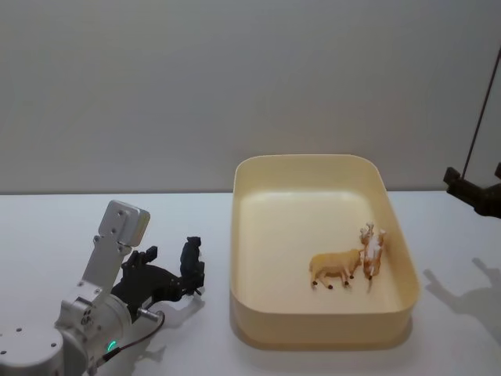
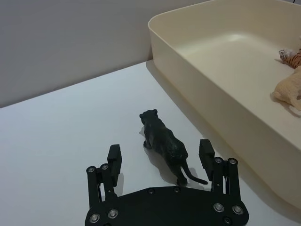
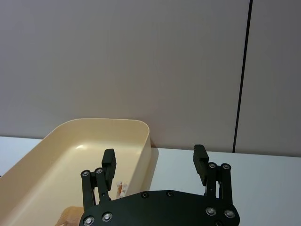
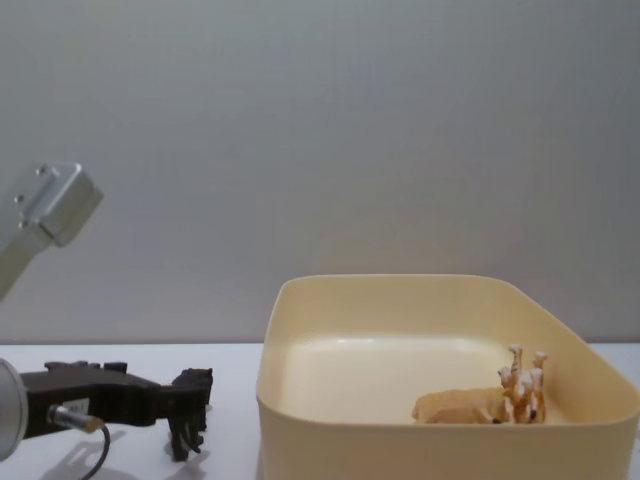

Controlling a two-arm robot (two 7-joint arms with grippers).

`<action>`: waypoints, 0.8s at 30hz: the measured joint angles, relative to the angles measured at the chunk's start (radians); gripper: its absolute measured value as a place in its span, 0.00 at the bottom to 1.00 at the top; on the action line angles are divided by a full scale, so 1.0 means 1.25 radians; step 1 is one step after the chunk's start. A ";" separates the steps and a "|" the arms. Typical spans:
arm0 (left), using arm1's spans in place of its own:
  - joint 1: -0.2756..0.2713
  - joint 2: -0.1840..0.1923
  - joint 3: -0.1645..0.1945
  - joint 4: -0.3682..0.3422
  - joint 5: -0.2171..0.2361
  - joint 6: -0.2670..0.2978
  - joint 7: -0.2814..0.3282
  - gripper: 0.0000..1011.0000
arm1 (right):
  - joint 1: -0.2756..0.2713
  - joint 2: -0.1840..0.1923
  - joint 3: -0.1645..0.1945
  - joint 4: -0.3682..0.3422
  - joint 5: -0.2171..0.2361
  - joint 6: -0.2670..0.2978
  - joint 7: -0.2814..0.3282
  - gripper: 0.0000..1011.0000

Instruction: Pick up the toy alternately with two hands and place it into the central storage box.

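Note:
A black panther toy (image 2: 164, 141) stands on the white table left of the central storage box (image 1: 313, 161). My left gripper (image 2: 160, 150) is open and low over the table, with one finger on each side of the toy's hindquarters and a gap to both. From the head view, the left gripper (image 1: 176, 274) has the toy (image 1: 191, 263) at its tip. The chest view shows the toy (image 4: 190, 412) just beyond the left gripper (image 4: 160, 400). My right gripper (image 3: 154, 160) hangs open and empty, up beyond the box's right side (image 1: 474, 189).
Inside the cream-yellow box (image 4: 400, 440) a tan animal figure (image 1: 335, 266) stands beside an orange striped figure (image 1: 373, 251), both toward its right wall. The box wall (image 2: 211, 89) rises close beside the black toy. A grey wall runs along the back of the table.

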 joint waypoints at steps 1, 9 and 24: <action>-0.005 -0.004 0.000 0.008 -0.001 0.004 -0.003 0.99 | 0.000 0.000 0.000 0.000 0.000 0.000 0.000 0.99; -0.034 -0.024 0.000 0.054 0.000 0.018 -0.024 0.99 | 0.000 0.000 0.000 0.000 0.000 0.000 0.000 0.99; -0.092 -0.064 0.003 0.137 0.015 0.035 -0.064 0.97 | 0.000 0.000 0.000 0.000 0.000 0.000 0.000 0.99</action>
